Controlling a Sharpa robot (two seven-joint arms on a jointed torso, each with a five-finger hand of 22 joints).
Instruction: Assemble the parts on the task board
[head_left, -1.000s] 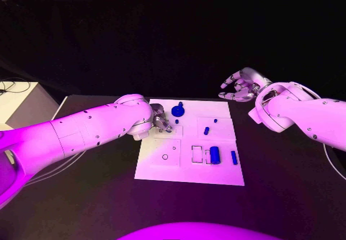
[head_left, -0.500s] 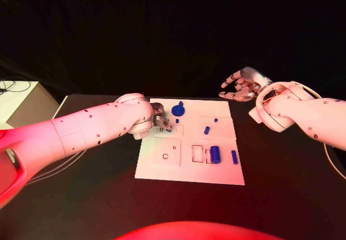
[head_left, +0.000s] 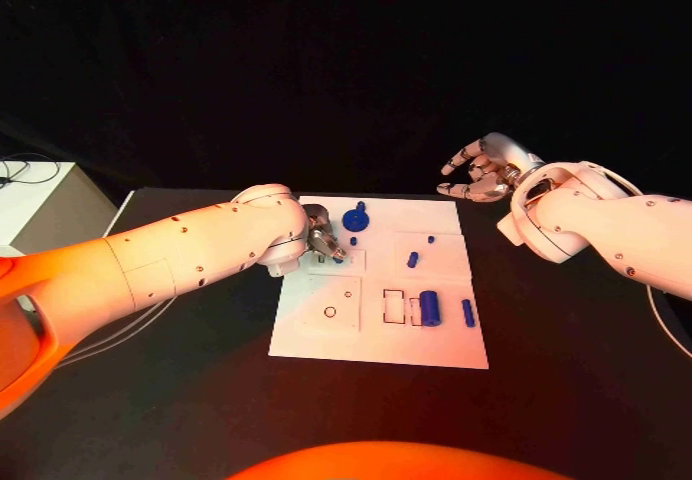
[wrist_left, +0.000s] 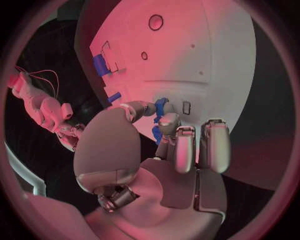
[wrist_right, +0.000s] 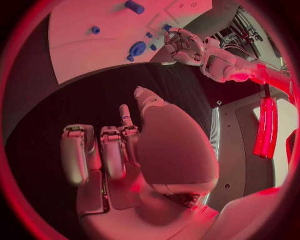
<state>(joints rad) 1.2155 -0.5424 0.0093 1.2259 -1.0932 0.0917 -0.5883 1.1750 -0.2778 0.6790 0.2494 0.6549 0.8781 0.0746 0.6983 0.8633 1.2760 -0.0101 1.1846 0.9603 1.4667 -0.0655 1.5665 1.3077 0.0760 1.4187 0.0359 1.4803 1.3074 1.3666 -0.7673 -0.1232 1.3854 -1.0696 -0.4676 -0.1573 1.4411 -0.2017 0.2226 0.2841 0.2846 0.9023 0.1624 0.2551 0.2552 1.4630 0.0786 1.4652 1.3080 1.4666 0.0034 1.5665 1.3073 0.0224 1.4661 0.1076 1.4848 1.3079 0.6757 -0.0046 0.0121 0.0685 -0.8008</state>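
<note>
Nearest on the black table (head_left: 173, 400), the white task board (head_left: 378, 345), its near strip bare, then a round hole (head_left: 330, 313) and a rectangular slot (head_left: 392, 307) cut into it. Just beside that slot, a thick blue cylinder (head_left: 428, 308) lying flat, with a slim blue bar (head_left: 467, 313) close by toward the right edge. Farther up the board, a short blue peg (head_left: 413, 260), a tiny blue stud (head_left: 430, 240) and a blue gear-like disc (head_left: 356, 221) near the far edge. At the board's left side, left hand (head_left: 320, 243) lowered onto the plate, thumb and a fingertip pinching a small blue piece (wrist_left: 160, 106), remaining fingers curled in toward the palm. Beyond the board's far right corner, right hand (head_left: 483, 170) raised clear of the table, fingers loosely curled and apart, holding nothing. At the far left, a pale cabinet (head_left: 36, 205) with a dark cable on top. Behind everything, unlit black room. No readable writing or labels anywhere.
</note>
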